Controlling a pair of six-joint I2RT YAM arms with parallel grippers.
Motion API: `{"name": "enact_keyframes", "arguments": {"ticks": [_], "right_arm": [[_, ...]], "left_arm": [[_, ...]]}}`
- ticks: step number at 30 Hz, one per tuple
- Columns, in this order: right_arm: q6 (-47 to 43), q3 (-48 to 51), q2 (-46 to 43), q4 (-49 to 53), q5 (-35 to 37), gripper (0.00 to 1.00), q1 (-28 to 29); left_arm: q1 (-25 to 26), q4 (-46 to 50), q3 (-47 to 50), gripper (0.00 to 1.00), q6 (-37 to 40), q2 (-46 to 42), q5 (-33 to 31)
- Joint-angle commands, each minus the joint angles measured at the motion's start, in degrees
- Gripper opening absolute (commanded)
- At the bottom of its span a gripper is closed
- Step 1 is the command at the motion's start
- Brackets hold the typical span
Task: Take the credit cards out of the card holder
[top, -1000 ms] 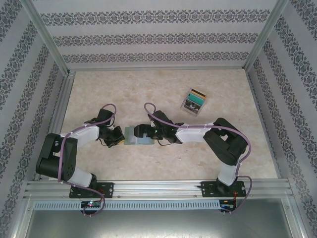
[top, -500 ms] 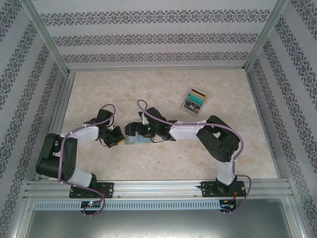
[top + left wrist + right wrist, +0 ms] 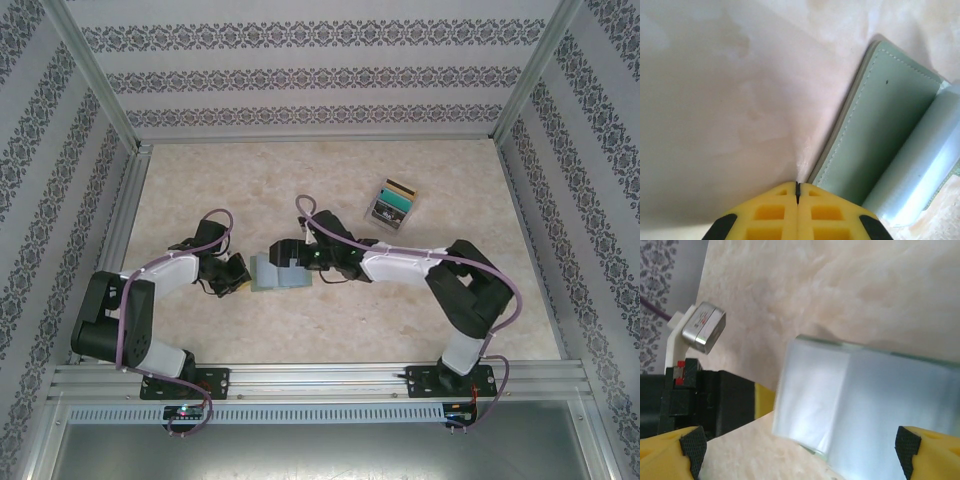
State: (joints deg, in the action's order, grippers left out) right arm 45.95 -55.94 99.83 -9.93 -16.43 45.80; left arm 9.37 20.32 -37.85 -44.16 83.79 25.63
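The card holder [image 3: 268, 274] lies open near the middle of the table [image 3: 200, 180], between the two arms. We see sage-green covers with pale stitching and a frosted clear sleeve inside, and no writing on it. The left gripper [image 3: 797, 192] has its yellow fingers pressed together, seemingly touching the holder's left edge. The right gripper [image 3: 797, 445] hovers above it, fingers spread wide. The credit cards [image 3: 392, 205] sit stacked at the far right, their print too small to read.
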Motion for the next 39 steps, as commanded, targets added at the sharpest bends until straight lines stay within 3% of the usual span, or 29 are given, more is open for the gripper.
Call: {"name": "enact_keyframes", "arguments": {"ticks": [1, 3, 4, 6, 9, 10, 15, 19, 21, 24, 30, 34, 37, 39], "right_arm": [[-3.8, 3.8, -4.9, 3.9, 5.2, 0.98, -0.9], [-5.7, 5.7, -8.9, 5.0, 8.5, 0.98, -1.4], [-7.4, 6.6, -11.4, 6.0, 10.7, 0.98, -1.7], [-11.5, 8.1, -16.5, 8.6, 15.7, 0.98, -2.2], [-17.9, 10.6, -24.7, 12.3, 23.0, 0.98, -3.9], [-19.9, 12.0, -27.6, 12.8, 25.2, 0.98, -4.8], [-30.6, 20.6, -39.7, 10.1, 35.5, 0.98, -10.9], [-39.3, 27.4, -44.9, 5.2, 37.8, 0.98, -19.8], [-41.6, 28.9, -45.1, 3.9, 38.1, 0.98, -25.0], [-42.8, 31.8, -43.7, -2.2, 37.2, 0.98, -32.6], [-39.8, 35.9, -34.1, -21.7, 26.5, 0.98, -45.4], [-40.3, 34.2, -24.5, -29.6, 23.6, 0.98, -46.7], [-41.2, 31.9, -19.8, -30.9, 18.9, 0.98, -47.2], [-42.5, 33.7, -16.2, -38.0, 15.3, 0.98, -47.3]], "left_arm": [[-0.3, 3.0, -2.0, 0.05, 1.0, -3.3, -2.7], [-0.5, 4.6, -3.0, 0.14, 1.6, -5.8, -4.8], [-0.6, 5.8, -3.8, 0.24, 2.1, -7.4, -6.4], [-0.8, 8.3, -5.4, 0.49, 3.0, -11.1, -10.7], [-1.0, 12.5, -8.2, 0.96, 3.9, -16.9, -20.7], [-1.1, 13.5, -8.8, 1.00, 4.1, -18.9, -25.1], [-1.0, 9.3, -7.7, 0.99, 11.1, -25.5, -41.0], [-1.1, 1.6, -3.5, 0.99, 19.7, -25.3, -52.9], [-1.3, -2.6, -2.3, 0.99, 25.0, -23.2, -55.4], [-2.6, -13.3, 0.9, 0.99, 32.6, -19.2, -55.6], [-5.7, -38.9, 9.0, 0.99, 36.1, -9.9, -49.8], [-6.9, -52.0, 11.3, 0.99, 37.3, -3.6, -48.6], [-9.2, -57.5, 12.1, 0.99, 36.2, -1.4, -43.3], [-10.0, -59.9, 12.6, 0.99, 36.5, 0.4, -40.7]]}}
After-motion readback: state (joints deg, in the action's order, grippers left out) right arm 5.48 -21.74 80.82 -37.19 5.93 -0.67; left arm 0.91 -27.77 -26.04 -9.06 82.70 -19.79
